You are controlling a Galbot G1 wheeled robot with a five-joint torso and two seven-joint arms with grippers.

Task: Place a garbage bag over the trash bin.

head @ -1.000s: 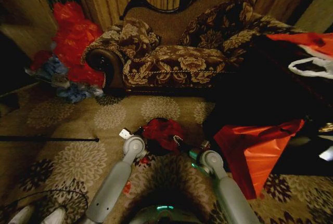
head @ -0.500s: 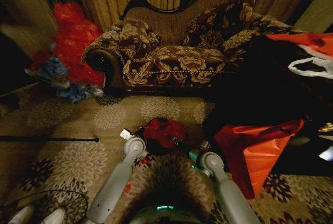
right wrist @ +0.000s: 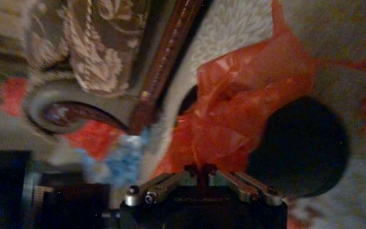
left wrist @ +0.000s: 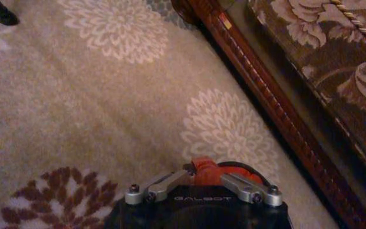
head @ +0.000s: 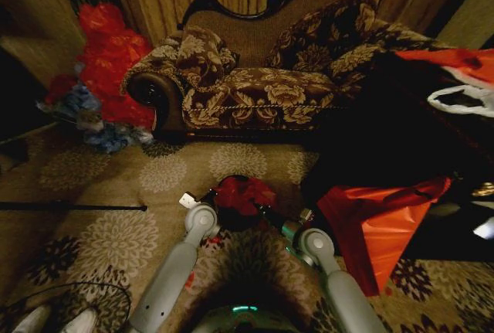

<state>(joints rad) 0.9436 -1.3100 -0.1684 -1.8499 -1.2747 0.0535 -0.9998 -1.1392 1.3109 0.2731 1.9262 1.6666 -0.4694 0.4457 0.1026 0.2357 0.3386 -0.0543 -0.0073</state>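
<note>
The small black trash bin [head: 235, 221] stands on the carpet just in front of me, with the shiny red garbage bag [head: 241, 192] bunched over its top. My left gripper [head: 207, 196] is at the bin's left side; in the left wrist view its fingers close on a red fold of the bag [left wrist: 202, 168]. My right gripper [head: 266, 211] is at the bin's right side. In the right wrist view the right gripper [right wrist: 200, 171] is shut on the bag [right wrist: 247, 105], which rises crumpled beside the dark round bin [right wrist: 304, 148].
A floral sofa [head: 255, 93] with a wooden base stands close behind the bin. A heap of red and blue bags [head: 108, 62] lies at the left. A large orange-red sheet [head: 378, 221] hangs off dark furniture at the right. A black rod [head: 77, 207] lies on the carpet.
The bag's bunched top has shifted slightly to the right over the bin. My right arm has drawn back a little toward me.
</note>
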